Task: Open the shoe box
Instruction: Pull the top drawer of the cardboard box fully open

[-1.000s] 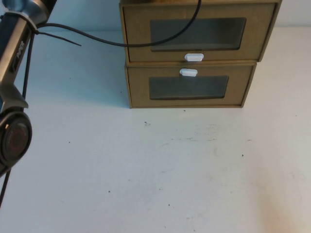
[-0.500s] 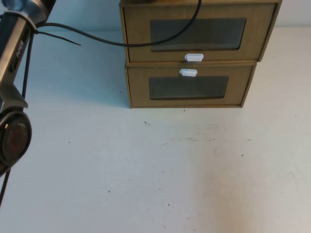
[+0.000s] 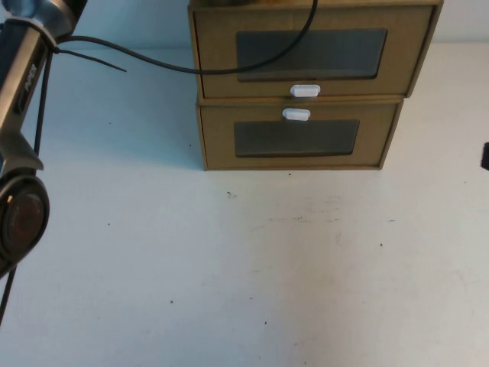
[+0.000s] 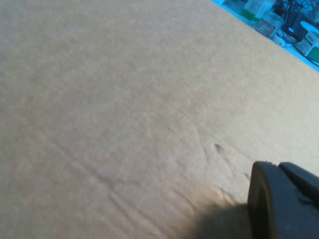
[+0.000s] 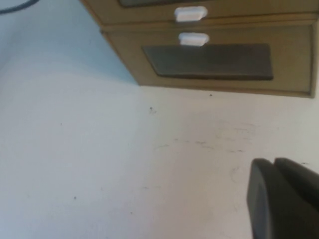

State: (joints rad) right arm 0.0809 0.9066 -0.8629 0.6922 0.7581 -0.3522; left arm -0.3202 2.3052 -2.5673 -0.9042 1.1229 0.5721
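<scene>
So the two shoe boxes are stacked at the far middle of the white table [image 3: 229,275], the upper shoe box [image 3: 218,53] squarely on the lower shoe box [image 3: 218,138], both shut. The right gripper [image 5: 275,167] hangs over the bare tabletop on the near right, its fingers [image 5: 261,199] pressed together on nothing, well apart from both boxes, which sit farther away and to its left. The left gripper [image 4: 276,172] is low over the bare tabletop that fills most of its wrist camera. Honestly can't tell whether it's spread or closed. The left arm [image 3: 23,115] runs up the left edge, and a black cable [image 3: 153,63] droops across the upper box front. Each box's long axis runs left to right, with the windowed front facing the near side. The upper white handle [image 3: 304,90] and lower white handle [image 3: 296,115] sit just beside each other at the seam.
</scene>
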